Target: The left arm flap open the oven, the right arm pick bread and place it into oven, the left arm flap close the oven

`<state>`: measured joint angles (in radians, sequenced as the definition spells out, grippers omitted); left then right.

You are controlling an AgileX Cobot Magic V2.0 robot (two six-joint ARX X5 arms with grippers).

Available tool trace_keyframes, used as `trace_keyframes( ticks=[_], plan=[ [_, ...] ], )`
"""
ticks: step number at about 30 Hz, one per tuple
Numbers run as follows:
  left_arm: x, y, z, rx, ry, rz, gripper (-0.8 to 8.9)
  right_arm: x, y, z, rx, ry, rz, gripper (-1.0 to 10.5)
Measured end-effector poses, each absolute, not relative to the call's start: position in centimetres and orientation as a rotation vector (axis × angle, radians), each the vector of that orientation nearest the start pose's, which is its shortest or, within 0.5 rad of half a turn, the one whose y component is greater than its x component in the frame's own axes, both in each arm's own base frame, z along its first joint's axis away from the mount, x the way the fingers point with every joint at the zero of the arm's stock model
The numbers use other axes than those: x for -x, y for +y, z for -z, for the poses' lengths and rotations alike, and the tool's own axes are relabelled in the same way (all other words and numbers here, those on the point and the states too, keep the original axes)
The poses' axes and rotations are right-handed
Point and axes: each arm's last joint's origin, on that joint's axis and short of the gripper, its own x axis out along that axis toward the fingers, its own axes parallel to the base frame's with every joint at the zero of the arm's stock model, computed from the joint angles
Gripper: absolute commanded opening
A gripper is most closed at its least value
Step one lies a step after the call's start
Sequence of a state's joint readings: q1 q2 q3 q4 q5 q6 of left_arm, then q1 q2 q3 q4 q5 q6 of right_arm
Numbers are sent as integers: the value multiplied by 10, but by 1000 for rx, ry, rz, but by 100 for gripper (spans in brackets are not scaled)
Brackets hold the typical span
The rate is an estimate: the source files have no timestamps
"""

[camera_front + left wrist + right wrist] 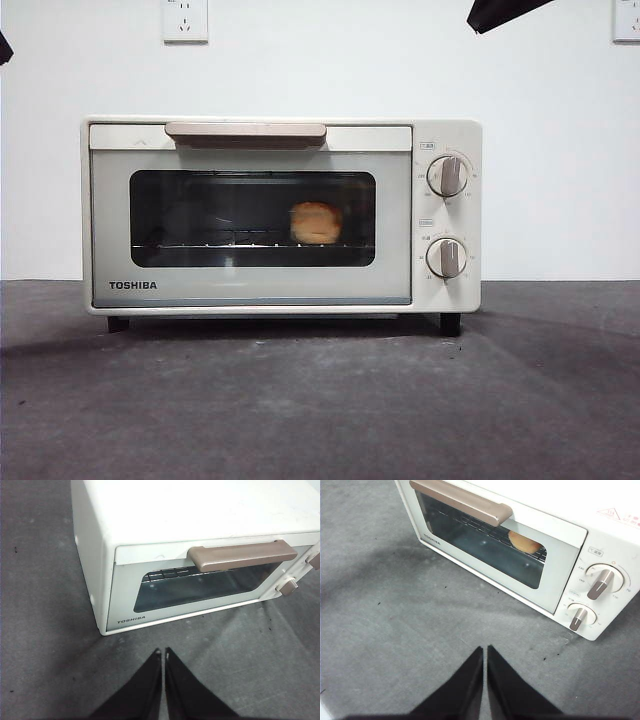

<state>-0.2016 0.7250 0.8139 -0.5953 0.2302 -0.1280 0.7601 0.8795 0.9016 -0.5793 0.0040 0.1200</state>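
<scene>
The cream-white oven (280, 215) stands in the middle of the table with its door shut under the beige bar handle (246, 131). Through the dark glass the golden bread (316, 222) rests on the wire rack, right of centre; part of the bread (522, 542) also shows in the right wrist view. My left gripper (163, 652) hovers shut and empty above the table in front of the oven's (200, 555) left side. Off the oven's (520, 550) right front, my right gripper (485, 649) is likewise shut and empty.
Two round knobs (447, 176) sit on the oven's right panel. Grey felt-like table surface (320, 400) spreads in front of the oven. A white wall with sockets (185, 19) stands behind. Black arm tips show at the top right corner (500, 12) and the left edge.
</scene>
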Motion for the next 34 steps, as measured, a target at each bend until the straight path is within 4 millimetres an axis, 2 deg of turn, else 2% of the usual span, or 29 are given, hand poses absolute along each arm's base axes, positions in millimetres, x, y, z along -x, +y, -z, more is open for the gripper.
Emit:
trace_keyframes(
  ticks=[4,8,12,16,19,28,34],
  plan=[
    [-137,-32,-318,80,478,348,21,-129,122,-321,101,571,-702,8],
    [-130,-23,-330,30,279,258,21,-129,122,-321,101,571,-702,8],
    [-120,-13,-323,-21,85,171,21,-129,122,-321,101,571,-702,8],
    [-109,-4,-302,-75,-46,89,21,-129,122,-321,101,571,-702,8],
    [-102,0,-279,-105,-70,46,21,-129,122,-321,101,571,-702,8],
    [-98,4,-207,-134,10,-15,21,-129,122,-321,101,571,-702,8],
    [-99,5,-179,-135,67,-11,21,-129,122,-321,101,571,-702,8]
  ],
)
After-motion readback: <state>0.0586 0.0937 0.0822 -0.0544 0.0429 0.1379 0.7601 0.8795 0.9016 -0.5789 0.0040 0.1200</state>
